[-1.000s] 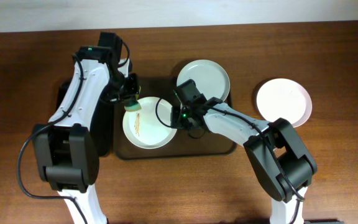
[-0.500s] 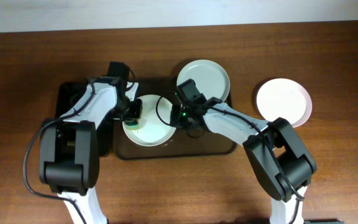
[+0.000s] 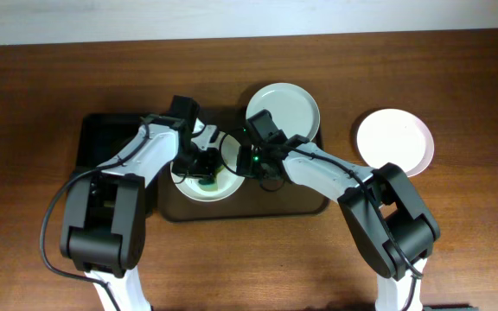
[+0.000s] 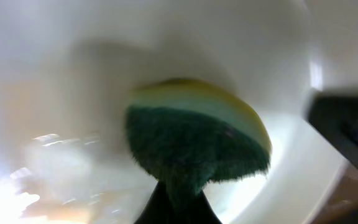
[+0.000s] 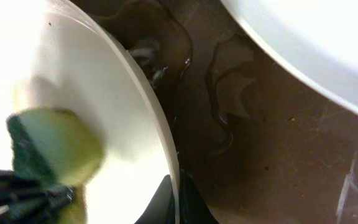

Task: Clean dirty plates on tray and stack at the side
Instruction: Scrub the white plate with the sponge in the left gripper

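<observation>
**A:** White glaze, and wet by the look of it. The near plate (image 3: pixel 186 185) lies in the dark brown tray (image 3: pixel 275 203), at the middle of the table (image 3: pixel 456 250), a little toward its left edge.

**B:** Who has hold of it?

**A:** The right gripper (image 5: pixel 174 202) is pinched on its rim, on the side facing the right edge. The left gripper (image 3: pixel 204 169) is clenched on a green-and-yellow sponge (image 4: pixel 197 137) pressed into the plate's well.

**B:** How will it handle?

**A:** I'd say stiff, light and brittle, and slick. There are puddles (image 5: pixel 219 93) on the tray floor beside it. The thin rim is the only hold, and it could slide out of the fingers. The sponge is soft and will give.

**B:** The others?

**A:** A second plate (image 3: pixel 284 108) lies at the tray's far right corner. A third plate (image 3: pixel 394 140) rests off the tray toward the right edge.
</observation>
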### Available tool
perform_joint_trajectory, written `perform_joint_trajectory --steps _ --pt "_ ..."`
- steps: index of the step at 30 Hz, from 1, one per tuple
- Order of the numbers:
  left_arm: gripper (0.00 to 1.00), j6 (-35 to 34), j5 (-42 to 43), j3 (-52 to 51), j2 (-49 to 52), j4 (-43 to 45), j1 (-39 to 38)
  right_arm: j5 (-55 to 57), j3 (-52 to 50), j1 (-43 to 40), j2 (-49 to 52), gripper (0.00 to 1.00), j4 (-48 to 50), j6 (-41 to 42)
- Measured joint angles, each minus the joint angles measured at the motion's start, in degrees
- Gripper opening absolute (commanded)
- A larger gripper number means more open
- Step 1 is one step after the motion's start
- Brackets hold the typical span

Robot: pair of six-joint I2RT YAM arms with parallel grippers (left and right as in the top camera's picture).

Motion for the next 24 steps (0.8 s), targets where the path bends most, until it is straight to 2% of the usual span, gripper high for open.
perform_joint_trajectory --steps 6,12,15,18,24 --pt "0.01 -13.9 -16.1 0.8 -0.8 -2.2 2.1 0.0 0.0 0.0 0.0 0.04 0.0 0.0" --pt "0.0 -16.6 -20.7 0.3 -0.7 6.1 2.0 -0.1 0.2 0.2 0.1 0.04 0.4 0.6" --pt "0.0 -7.7 -11.5 0.1 -0.4 9.9 2.1 0.4 0.2 -0.1 0.1 0.04 0.1 0.9" --pt "0.0 1.7 1.7 0.0 0.0 4.3 2.1 0.9 0.2 -0.2 0.1 0.04 -0.2 0.5" --pt "0.0 5.8 16.8 -1.0 1.8 2.1 1.7 0.9 0.2 -0.2 0.1 0.04 -0.2 0.3"
